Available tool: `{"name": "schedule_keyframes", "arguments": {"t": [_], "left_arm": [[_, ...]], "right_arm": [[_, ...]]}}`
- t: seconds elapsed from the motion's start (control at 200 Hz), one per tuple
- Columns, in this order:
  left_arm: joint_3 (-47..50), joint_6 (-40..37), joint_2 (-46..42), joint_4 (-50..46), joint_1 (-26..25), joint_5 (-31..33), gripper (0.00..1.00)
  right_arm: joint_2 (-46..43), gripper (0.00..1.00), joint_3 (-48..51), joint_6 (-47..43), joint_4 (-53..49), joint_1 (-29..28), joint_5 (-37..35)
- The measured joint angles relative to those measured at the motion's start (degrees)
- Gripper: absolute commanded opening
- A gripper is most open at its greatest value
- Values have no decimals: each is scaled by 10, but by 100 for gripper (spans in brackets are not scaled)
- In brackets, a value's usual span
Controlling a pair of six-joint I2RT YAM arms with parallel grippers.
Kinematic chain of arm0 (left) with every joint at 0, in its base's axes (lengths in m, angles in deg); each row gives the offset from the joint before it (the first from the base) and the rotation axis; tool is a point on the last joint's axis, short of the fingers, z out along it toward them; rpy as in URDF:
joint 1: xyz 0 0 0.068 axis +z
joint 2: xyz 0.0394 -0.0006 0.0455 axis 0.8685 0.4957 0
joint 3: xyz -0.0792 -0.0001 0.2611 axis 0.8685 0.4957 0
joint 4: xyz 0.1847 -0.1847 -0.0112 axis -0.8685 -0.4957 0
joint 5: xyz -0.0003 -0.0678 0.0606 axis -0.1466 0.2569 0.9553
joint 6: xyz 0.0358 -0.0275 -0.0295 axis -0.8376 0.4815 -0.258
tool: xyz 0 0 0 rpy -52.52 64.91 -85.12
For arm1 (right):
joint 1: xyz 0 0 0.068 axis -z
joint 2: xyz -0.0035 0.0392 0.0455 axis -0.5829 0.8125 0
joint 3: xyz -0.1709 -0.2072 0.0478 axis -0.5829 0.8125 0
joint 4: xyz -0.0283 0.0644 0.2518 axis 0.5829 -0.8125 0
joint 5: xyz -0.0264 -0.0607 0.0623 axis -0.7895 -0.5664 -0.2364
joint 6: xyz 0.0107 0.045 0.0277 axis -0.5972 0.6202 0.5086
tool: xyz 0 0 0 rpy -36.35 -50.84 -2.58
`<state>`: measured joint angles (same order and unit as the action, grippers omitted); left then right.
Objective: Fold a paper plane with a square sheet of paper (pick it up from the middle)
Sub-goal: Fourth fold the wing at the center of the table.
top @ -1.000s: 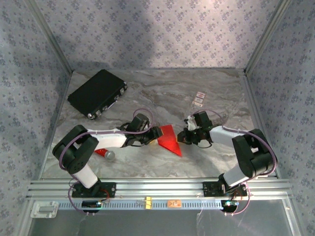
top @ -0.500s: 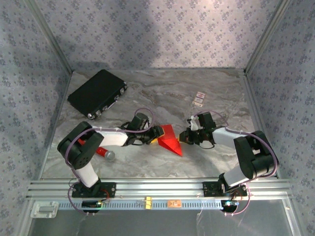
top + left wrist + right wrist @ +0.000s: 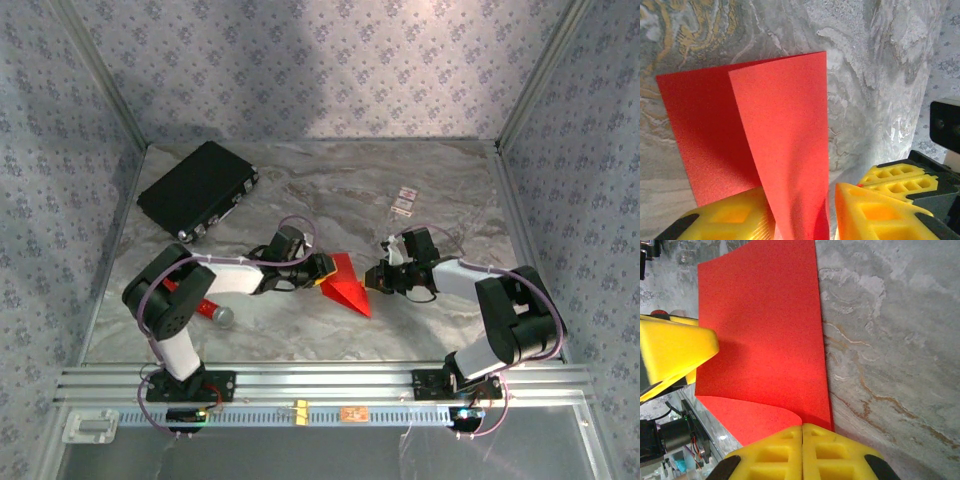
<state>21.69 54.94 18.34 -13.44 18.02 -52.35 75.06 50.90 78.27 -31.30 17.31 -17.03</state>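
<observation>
At the middle of the table [image 3: 350, 180]: the square sheet of paper [image 3: 345, 283], folded, one flap raised. Pinched at one edge by the closed right gripper [image 3: 802, 432]. Flap inside the half-open left gripper [image 3: 800, 200].

Top view: parked high behind the arm bases [image 3: 190, 385], looking down over the whole table [image 3: 400, 180], fairly far off. Left wrist: super close, facing past the left tool [image 3: 800, 192] across the red paper [image 3: 785, 140]. Right wrist: equally close, facing back past the right tool [image 3: 802, 427]. Shared: that paper, plus each other's tool.
</observation>
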Motion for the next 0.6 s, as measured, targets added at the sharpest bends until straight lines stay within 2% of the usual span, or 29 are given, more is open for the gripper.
{"name": "schedule_keyframes", "arguments": {"t": [0.4, 0.6], "left_arm": [[-1, 5, 17, 14, 4, -11, 25], [-1, 8, 17, 29, 9, -16, 13]], "right_arm": [[0, 13, 5, 0, -1, 0, -1], [-7, 20, 5, -1, -12, 0, -7]]}}
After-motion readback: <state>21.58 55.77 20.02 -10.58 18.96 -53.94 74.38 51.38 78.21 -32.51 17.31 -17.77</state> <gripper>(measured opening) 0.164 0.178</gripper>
